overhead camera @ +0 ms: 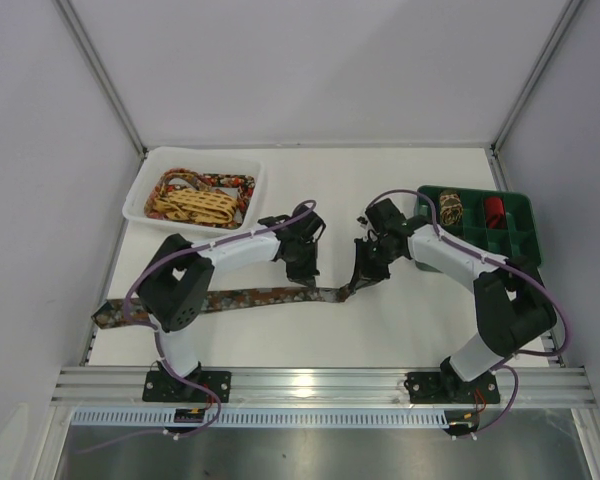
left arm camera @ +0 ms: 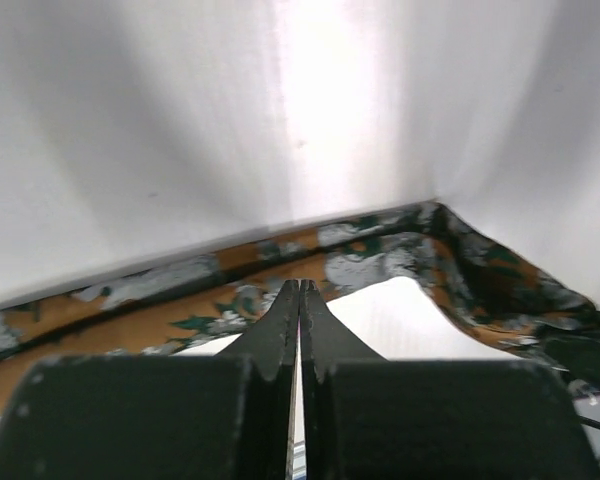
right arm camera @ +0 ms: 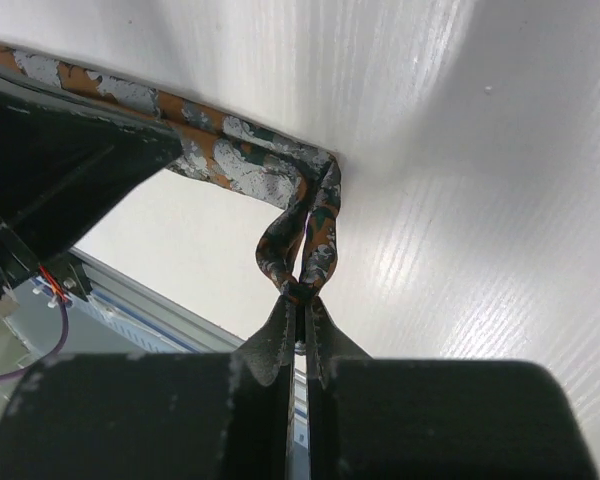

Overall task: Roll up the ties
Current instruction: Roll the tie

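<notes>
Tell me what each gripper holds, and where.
The right gripper pinches the dark brown-orange mottled fabric necktie by its narrow end. The left gripper is shut, holding nothing visible.

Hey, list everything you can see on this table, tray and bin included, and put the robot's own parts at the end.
dark brown and orange mottled fabric tie: one, brown and orange, flat along the near table from the left edge to the middle
white plastic tray: one, white, far left
yellow lattice tie: one, yellow, in the tray
red-floral tie: one, red and dark, in the tray, tangled with the yellow one
green plastic compartment bin: one, green, far right
rolled brown mottled coil: one, brown, in a bin compartment
rolled red coil: one, red, in the next compartment
white table: one, white, under everything
left gripper: one, black, shut, tips at the flat tie
right gripper: one, black, shut on the flat tie's folded end
</notes>
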`<state>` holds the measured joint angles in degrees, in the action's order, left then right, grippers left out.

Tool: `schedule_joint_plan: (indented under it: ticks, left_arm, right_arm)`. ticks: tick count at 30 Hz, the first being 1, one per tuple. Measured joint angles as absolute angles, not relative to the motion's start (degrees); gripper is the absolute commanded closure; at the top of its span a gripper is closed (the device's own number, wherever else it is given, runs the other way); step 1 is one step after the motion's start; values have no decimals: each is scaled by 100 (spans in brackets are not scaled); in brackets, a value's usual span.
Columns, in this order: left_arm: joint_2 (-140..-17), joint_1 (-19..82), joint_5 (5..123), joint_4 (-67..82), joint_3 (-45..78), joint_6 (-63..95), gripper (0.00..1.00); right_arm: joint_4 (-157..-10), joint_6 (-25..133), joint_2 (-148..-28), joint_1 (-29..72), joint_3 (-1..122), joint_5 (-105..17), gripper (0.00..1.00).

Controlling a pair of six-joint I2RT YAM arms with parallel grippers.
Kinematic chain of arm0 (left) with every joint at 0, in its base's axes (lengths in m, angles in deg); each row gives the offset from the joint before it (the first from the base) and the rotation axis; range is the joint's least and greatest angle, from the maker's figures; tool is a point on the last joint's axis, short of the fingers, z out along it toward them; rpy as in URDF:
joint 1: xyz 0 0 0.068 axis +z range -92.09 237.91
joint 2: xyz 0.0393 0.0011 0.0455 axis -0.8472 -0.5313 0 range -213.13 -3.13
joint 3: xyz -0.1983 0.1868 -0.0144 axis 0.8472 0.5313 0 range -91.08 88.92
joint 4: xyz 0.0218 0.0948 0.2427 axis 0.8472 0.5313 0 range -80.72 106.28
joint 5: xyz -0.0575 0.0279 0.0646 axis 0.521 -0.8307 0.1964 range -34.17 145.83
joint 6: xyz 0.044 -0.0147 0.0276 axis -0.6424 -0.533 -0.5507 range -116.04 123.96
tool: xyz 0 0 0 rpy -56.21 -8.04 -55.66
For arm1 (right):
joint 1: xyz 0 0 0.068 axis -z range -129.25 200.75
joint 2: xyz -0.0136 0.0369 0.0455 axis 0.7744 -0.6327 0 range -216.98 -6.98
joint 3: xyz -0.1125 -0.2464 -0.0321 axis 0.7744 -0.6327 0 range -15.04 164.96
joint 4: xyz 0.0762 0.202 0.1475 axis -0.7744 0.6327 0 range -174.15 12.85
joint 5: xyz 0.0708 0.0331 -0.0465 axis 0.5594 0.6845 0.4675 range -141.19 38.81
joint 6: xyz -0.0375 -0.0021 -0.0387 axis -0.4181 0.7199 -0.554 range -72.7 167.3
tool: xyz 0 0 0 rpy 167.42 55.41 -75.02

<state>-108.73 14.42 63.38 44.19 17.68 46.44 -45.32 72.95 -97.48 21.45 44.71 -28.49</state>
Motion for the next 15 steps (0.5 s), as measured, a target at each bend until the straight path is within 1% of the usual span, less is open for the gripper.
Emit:
schedule_joint_plan:
  ticks: [7,15]
  left_arm:
    - [-10775,1567,6260,4395,2249,4552,99]
    - [-10775,1567,6266,4286,2345,4548,99]
  right_arm:
    - [-4527,7356,-9947,1994,4701,-2847,100]
    - [-4543,7597,-10421,1559,5122,-2871,100]
